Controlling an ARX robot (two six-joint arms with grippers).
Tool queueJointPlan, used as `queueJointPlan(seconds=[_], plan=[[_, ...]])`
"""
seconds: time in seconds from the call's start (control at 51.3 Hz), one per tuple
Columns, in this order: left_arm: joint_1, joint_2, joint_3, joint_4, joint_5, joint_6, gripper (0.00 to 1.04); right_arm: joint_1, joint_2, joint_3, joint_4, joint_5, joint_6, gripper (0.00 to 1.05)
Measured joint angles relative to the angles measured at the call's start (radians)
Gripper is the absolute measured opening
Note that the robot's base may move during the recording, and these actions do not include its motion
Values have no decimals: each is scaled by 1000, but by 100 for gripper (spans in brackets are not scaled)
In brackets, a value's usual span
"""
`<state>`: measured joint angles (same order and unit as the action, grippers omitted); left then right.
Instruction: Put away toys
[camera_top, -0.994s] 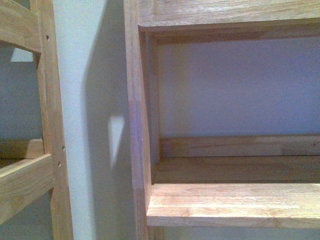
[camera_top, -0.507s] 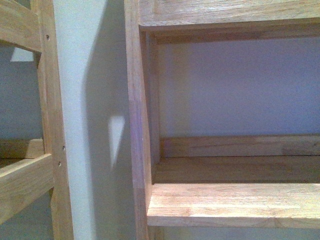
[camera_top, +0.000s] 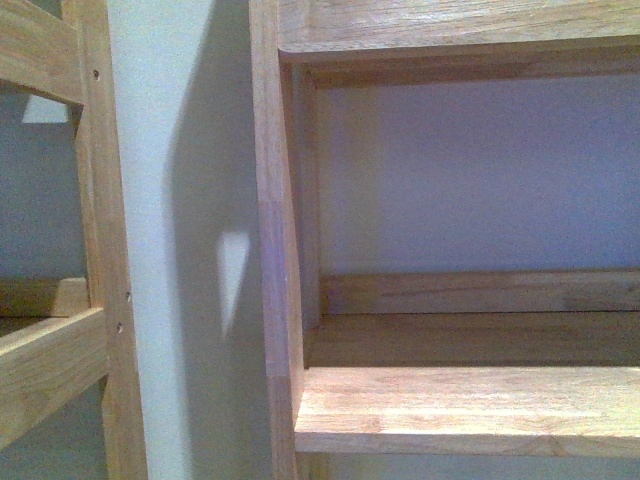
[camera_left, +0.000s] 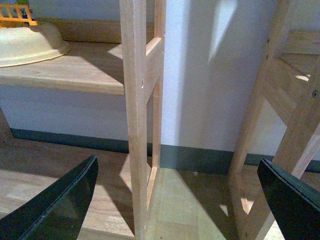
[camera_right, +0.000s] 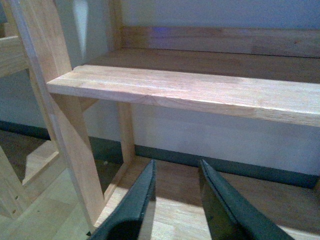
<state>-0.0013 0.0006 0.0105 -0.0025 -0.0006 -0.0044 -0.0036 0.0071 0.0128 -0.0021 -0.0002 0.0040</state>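
Note:
The toys are out of view in every frame. My left gripper (camera_left: 177, 162) is open, its dark fingers (camera_left: 60, 205) spread wide on either side of a wooden shelf post (camera_left: 136, 115), low above the wood floor, with nothing between them. My right gripper (camera_right: 177, 162) is partly open and holds nothing. It hangs low in front of a bare wooden shelf board (camera_right: 190, 90). Neither arm shows in the front view.
Two light wooden shelf units (camera_top: 275, 250) stand against a pale wall (camera_top: 170, 200) with a narrow gap between them. On the left unit's shelf rests a cream basin (camera_left: 27, 45) with an orange plastic piece (camera_left: 17, 14) on top of it. A dark baseboard (camera_left: 200, 157) runs along the floor.

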Motion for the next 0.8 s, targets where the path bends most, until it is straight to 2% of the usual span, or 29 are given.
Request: queueJointPlan(seconds=[0.39,0.487,0.799], plan=[[0,0,0,0,0,0,99,0,0,0,0,0,0,87],[0,0,0,0,0,0,99,0,0,0,0,0,3,105],[0,0,0,0,0,0,99,0,0,0,0,0,-1,104]])
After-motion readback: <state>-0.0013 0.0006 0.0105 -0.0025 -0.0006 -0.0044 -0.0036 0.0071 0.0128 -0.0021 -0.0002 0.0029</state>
